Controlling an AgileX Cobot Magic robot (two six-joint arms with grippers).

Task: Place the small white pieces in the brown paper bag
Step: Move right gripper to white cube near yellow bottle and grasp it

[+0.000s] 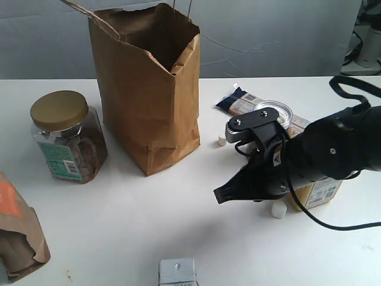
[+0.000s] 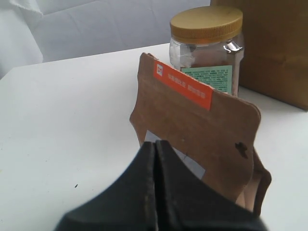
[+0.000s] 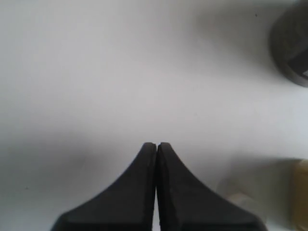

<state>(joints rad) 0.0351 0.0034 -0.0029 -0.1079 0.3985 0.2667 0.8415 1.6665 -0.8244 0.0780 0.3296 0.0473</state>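
Note:
The tall brown paper bag [image 1: 146,89] stands open at the back middle of the table; its side also shows in the left wrist view [image 2: 279,48]. One small white piece [image 1: 221,141] lies just right of the bag's base. Another white piece [image 1: 278,210] lies under my right arm. My right gripper [image 1: 220,195] hovers shut and empty, low over bare table between them. In its wrist view the right gripper [image 3: 157,144] is shut, with a blurry pale lump [image 3: 236,192] beside it. My left gripper [image 2: 155,144] is shut and empty, close to the small orange-labelled bag [image 2: 202,130].
A gold-lidded jar [image 1: 68,137] stands left of the big bag. The small orange-labelled bag [image 1: 18,232] sits at the front left. A clear-lidded can [image 1: 275,112], a snack packet [image 1: 238,101] and a yellow container [image 1: 321,190] crowd my right arm. A grey metal block [image 1: 177,273] is at the front edge.

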